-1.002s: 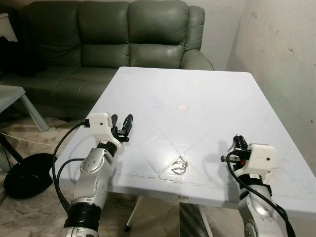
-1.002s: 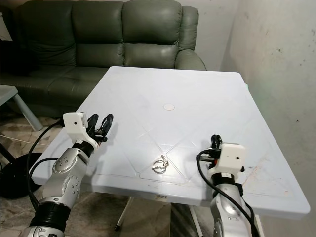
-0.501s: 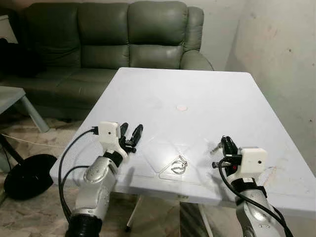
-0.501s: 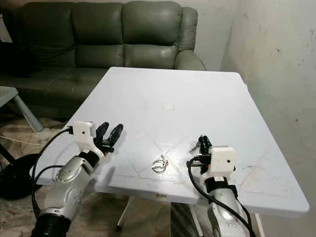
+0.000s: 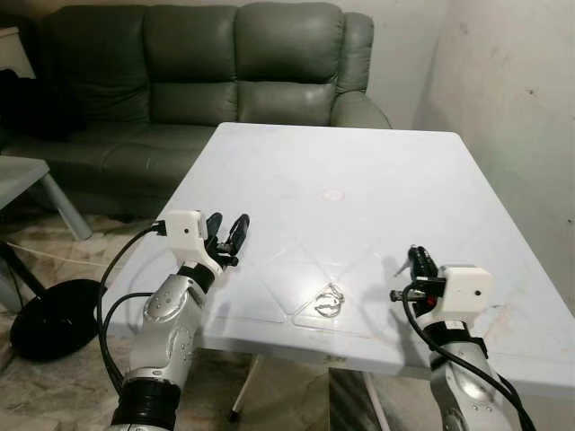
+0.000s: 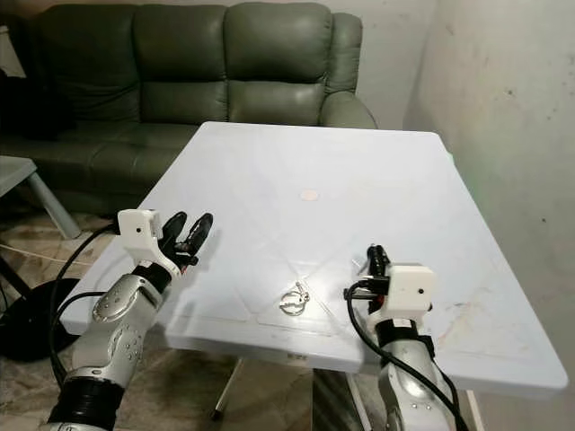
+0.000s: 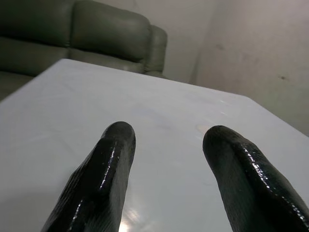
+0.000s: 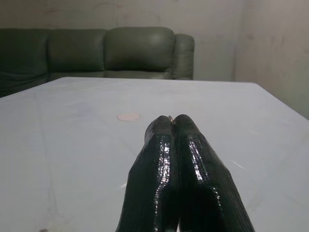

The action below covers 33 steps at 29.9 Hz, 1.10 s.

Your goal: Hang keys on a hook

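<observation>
A small bunch of keys on a metal ring point(image 5: 329, 300) lies on the white table point(image 5: 359, 171) near its front edge, between my two arms. My left gripper point(image 5: 227, 232) hovers over the table's left edge, left of the keys, its two black fingers point(image 7: 116, 140) spread open with nothing between them. My right gripper point(image 5: 417, 261) is above the table to the right of the keys, its fingers point(image 8: 171, 130) pressed together and holding something small and metallic.
A small round cap point(image 5: 333, 194) sits in the table's middle. A dark green sofa point(image 5: 207, 63) stands behind the table. A bare wall point(image 5: 521, 99) runs along the right. A black round base point(image 5: 45, 314) and cables lie on the floor at the left.
The left gripper has drawn back toward the table's left edge. The right gripper has shifted slightly right. The keys have not moved.
</observation>
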Motion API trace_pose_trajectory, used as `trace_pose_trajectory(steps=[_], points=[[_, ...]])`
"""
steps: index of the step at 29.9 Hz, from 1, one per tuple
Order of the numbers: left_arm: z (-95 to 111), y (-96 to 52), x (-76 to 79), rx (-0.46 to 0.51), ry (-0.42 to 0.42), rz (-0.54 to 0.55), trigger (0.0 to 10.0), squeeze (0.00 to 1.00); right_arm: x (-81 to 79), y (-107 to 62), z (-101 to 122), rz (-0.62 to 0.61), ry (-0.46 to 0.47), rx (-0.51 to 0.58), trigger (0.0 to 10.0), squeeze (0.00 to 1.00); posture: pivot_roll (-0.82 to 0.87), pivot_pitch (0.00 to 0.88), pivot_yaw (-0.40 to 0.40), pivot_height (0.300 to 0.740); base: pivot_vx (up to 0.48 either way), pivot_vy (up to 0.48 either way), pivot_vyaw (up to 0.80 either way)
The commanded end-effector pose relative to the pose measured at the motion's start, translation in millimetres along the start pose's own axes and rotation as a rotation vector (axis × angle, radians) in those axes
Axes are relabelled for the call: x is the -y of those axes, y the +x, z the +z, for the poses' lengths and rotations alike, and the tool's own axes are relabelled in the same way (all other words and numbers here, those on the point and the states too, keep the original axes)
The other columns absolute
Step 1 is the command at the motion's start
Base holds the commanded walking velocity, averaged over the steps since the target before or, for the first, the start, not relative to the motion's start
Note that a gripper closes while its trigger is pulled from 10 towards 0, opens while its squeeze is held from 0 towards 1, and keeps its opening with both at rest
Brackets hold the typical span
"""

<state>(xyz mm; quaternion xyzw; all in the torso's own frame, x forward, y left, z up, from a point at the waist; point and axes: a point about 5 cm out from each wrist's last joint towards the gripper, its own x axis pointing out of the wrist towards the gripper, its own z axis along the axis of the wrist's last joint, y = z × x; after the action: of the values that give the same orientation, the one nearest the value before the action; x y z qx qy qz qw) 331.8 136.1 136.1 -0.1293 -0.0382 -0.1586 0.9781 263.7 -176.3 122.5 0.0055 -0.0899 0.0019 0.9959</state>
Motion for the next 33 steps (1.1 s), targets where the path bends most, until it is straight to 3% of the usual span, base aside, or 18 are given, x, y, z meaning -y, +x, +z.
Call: trace_pose_trajectory(steps=[1, 11, 33], points=[[1.9, 0.1, -4.3, -0.004, 0.001, 0.020, 10.0, 0.00, -4.8, 3.7, 4.6, 0.008, 0.015, 0.019, 10.0, 0.00, -0.10, 0.000, 0.026, 0.740, 0.000, 0.409, 0.00], [2.4, 2.5, -3.5, -0.003, -0.005, 0.031, 10.0, 0.00, -4.6, 3.6, 1.2, 0.003, 0.017, -0.013, 10.0, 0.00, -0.10, 0.000, 0.021, 0.740, 0.000, 0.469, 0.00], [2.1, 4.6, -0.6, -0.001, 0.006, 0.047, 10.0, 0.00, -6.5, 5.3, -2.3, 0.000, 0.036, -0.063, 10.0, 0.00, -0.10, 0.000, 0.017, 0.740, 0.000, 0.000, -0.71]])
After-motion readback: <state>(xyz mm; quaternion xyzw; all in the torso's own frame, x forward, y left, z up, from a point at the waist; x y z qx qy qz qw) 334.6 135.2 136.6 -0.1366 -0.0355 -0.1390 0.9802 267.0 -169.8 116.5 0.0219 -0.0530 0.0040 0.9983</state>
